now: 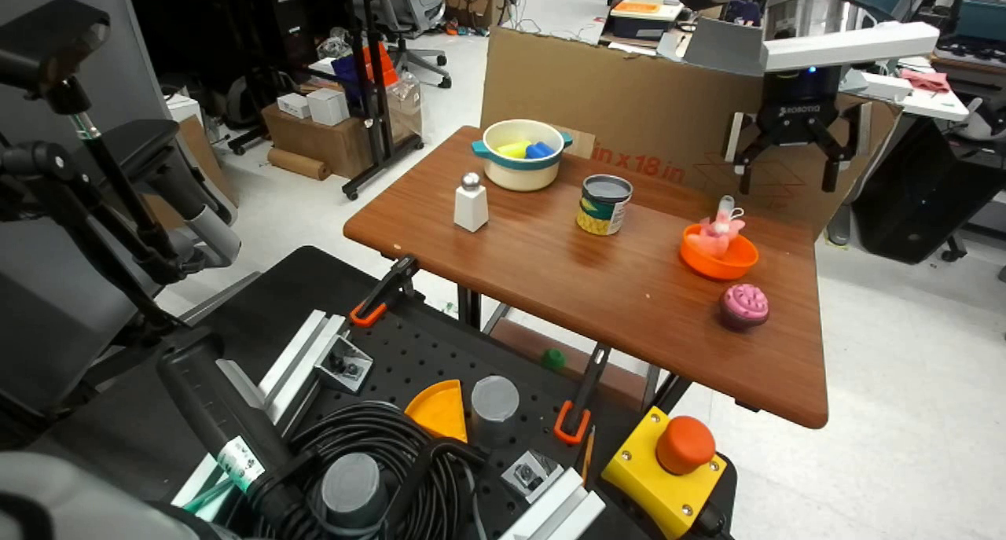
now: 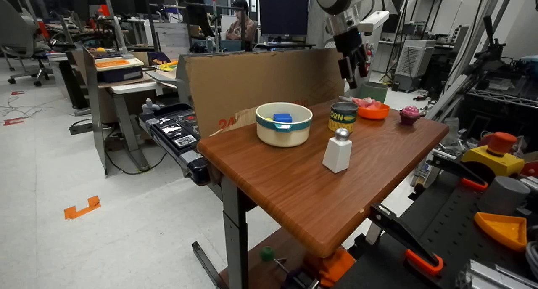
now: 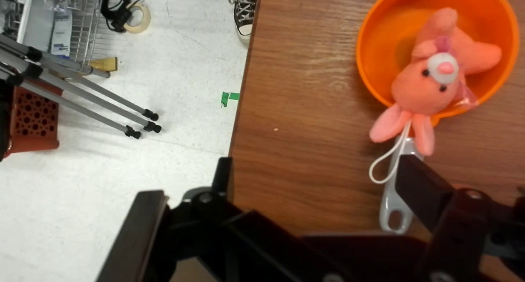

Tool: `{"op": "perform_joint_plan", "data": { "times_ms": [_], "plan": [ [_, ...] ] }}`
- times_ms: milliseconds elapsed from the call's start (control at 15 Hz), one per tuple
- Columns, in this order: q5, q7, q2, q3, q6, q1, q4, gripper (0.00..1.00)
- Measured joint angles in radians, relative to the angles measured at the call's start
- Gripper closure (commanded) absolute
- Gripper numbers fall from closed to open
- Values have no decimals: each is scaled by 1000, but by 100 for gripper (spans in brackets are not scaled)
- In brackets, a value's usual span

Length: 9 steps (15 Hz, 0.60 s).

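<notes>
In an exterior view, the robot's black two-fingered pincer (image 1: 787,182) hangs in the air, released, its fingers (image 1: 831,177) spread wide with nothing between them. Lower down, toward the right of this view, a soft pink plush rabbit (image 1: 711,240) lies in a round orange plastic-looking pan (image 1: 719,273) on a brown wood-grained counter (image 1: 511,257). A pink-topped toy cupcake (image 1: 744,306) sits near the pan; farther along stand a cylindrical corn tin (image 1: 601,214), a round cream pot (image 1: 521,177) with a teal band, and a silver-topped white shaker (image 1: 471,210).

In an exterior view, the pincer (image 2: 355,76) is above the far side of the counter, near the rabbit and pan. A blue block (image 2: 282,117) shows inside the pot.

In the wrist view, the parted fingers enter from the bottom edge. The rabbit lies ahead of the pincer, on the right side of this view, its head resting on the pan's rim and its ears pointing toward the pincer, near the grey handle (image 3: 396,204), which the finger on that side partly covers.
</notes>
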<state>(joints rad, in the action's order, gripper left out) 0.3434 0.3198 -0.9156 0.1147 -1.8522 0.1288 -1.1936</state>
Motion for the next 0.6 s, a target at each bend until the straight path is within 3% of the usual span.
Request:
{"op": "perform_joint_plan", "data": {
  "times_ms": [600],
  "plan": [
    [2,3,0,2,-1,-3,-10,0]
  ]
}}
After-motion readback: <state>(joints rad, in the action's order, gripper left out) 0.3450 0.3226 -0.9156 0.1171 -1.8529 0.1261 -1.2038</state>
